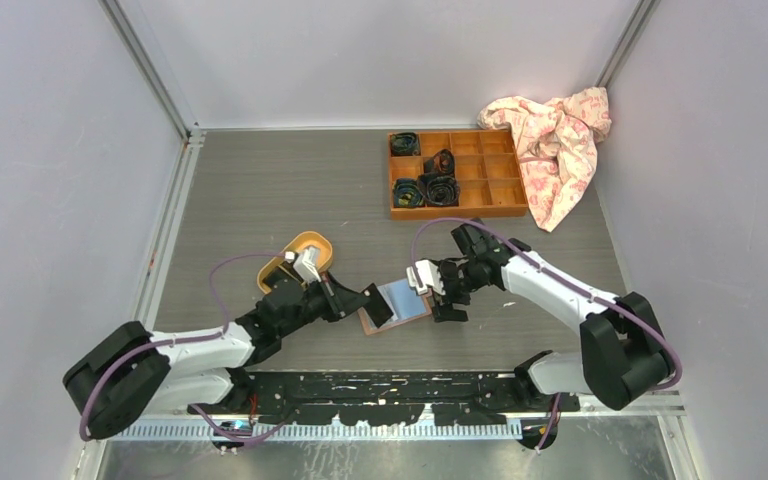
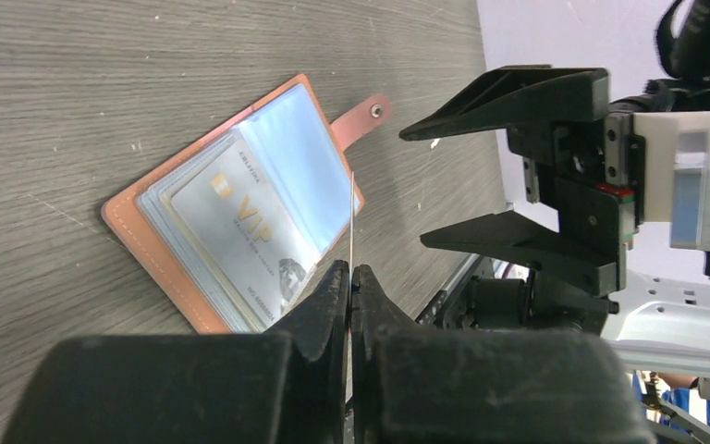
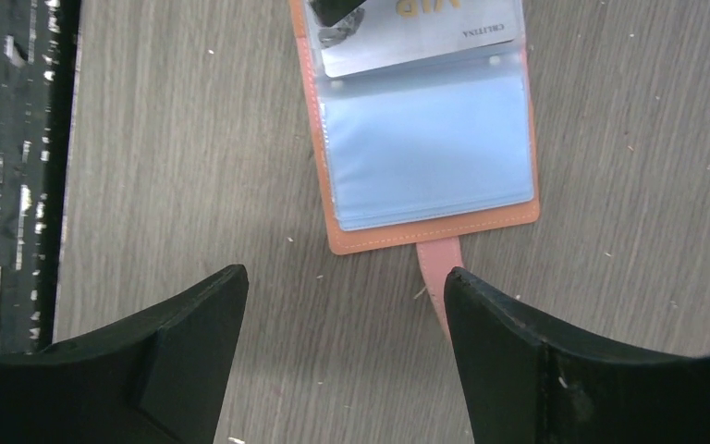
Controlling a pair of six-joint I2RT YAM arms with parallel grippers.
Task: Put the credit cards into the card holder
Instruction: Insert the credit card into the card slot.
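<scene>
The card holder (image 1: 400,300) (image 2: 240,213) (image 3: 425,157) lies open and flat on the table, bluish sleeves up, its snap tab (image 3: 434,277) pointing at my right gripper. A silver credit card (image 2: 240,231) (image 3: 425,37) marked VIP lies on its far half. My left gripper (image 1: 375,303) (image 2: 351,273) is shut on a thin black card (image 2: 352,222) seen edge-on above the holder. My right gripper (image 1: 445,292) (image 3: 347,277) (image 2: 416,188) stands open just off the tab end, with nothing between its fingers.
A yellow oval tray (image 1: 300,258) sits behind my left arm. At the back right stand a wooden compartment box (image 1: 455,172) with dark rolled items and a crumpled pink-patterned cloth (image 1: 555,140). A black rail (image 3: 9,166) runs along the near table edge.
</scene>
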